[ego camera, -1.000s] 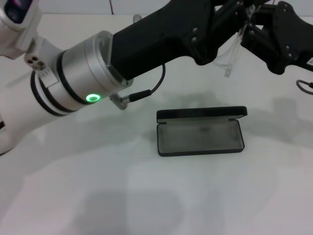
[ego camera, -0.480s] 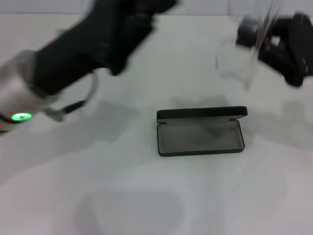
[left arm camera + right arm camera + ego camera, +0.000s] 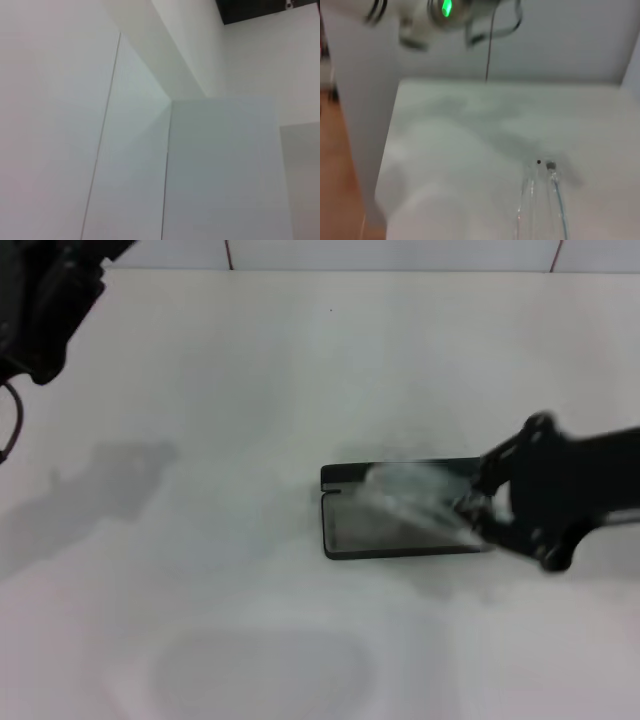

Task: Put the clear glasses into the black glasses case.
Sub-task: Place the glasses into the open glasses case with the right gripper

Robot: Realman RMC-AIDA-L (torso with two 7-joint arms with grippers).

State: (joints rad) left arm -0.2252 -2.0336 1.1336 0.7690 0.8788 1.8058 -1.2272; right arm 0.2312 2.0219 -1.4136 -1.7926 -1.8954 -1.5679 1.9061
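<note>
The black glasses case [image 3: 343,476] lies open in the middle of the white table, its lid standing along the far side. My right gripper [image 3: 480,508] reaches in from the right at the case's right end, shut on the clear glasses [image 3: 412,496]. They hang blurred and slanted across the open tray; I cannot tell whether they touch it. In the right wrist view the glasses' two thin clear arms [image 3: 541,200] stretch out over the table. My left gripper [image 3: 40,300] is pulled back at the far left corner, only partly in view.
The white table [image 3: 250,390] spreads around the case, with a wall line along its far edge. The left arm's green light [image 3: 445,7] and cable show beyond the table in the right wrist view. The left wrist view holds only white walls.
The right gripper has swung down from the far right with the glasses to the case's right end. The left arm has withdrawn from over the table to the far left corner.
</note>
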